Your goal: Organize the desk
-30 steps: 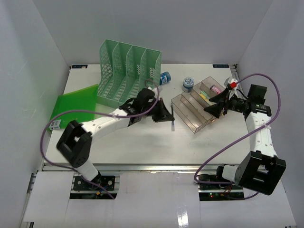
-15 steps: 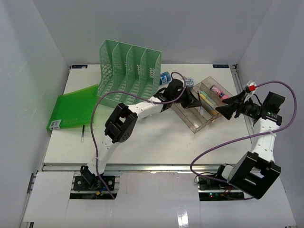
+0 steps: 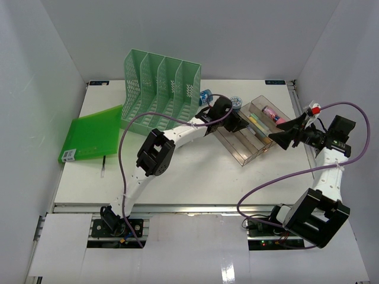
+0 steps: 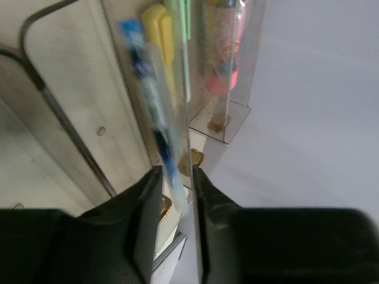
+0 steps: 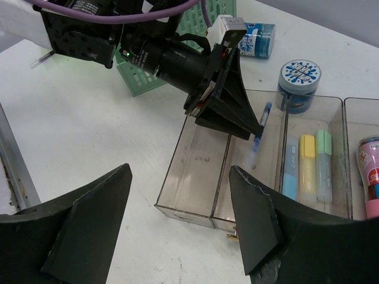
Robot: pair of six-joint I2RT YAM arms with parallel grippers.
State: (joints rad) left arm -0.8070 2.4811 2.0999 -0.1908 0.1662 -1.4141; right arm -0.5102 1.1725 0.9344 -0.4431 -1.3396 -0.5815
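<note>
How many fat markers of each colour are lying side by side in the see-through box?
Blue marker: 1
Yellow marker: 1
Green marker: 1
Total: 3, all in one compartment of the clear tray.

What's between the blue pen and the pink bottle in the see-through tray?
Three highlighters, light blue, yellow and green, lie side by side in their own compartment between the pen and the pink bottle. The right wrist view shows it best.
</note>
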